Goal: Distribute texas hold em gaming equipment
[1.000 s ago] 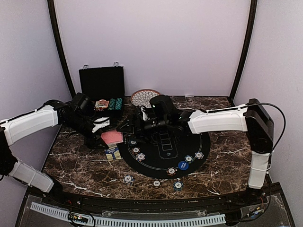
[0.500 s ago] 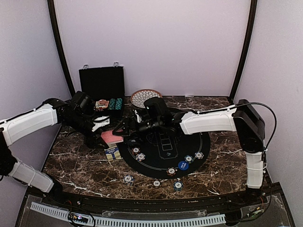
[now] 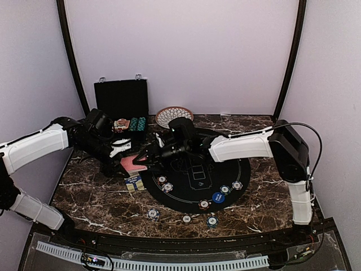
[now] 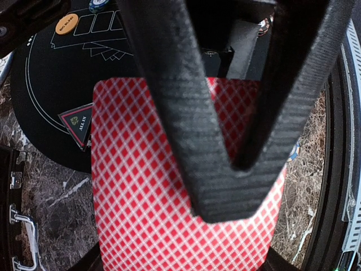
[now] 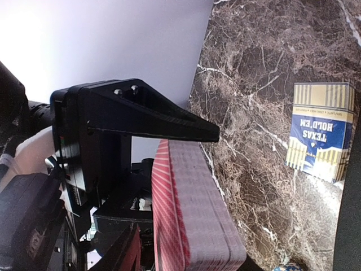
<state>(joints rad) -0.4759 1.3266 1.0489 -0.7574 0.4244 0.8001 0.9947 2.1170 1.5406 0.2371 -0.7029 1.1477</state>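
Observation:
My left gripper (image 3: 125, 161) is shut on a deck of red-backed playing cards (image 3: 133, 162), held just above the marble at the mat's left edge. The left wrist view has the deck (image 4: 141, 197) under my right gripper, with an orange button disc (image 4: 66, 23) and a red triangle marker (image 4: 79, 121) on the mat. My right gripper (image 3: 148, 160) has reached the deck's near end. In the right wrist view its jaws straddle the deck (image 5: 192, 214), and a gap shows beside one finger (image 5: 121, 251). Poker chips (image 3: 167, 187) and a blue button disc (image 3: 218, 197) lie on the mat.
A round black felt mat (image 3: 225, 180) covers the marble table's middle. A Texas Hold'em card box (image 3: 133, 182) lies left of it, also in the right wrist view (image 5: 320, 131). The open black case (image 3: 121, 101) and patterned dish (image 3: 172, 116) stand behind. Three chips (image 3: 186, 219) lie near the front edge.
My right arm has slid left across the mat to the deck, and its jaws have narrowed round it. The left arm has held still with the deck.

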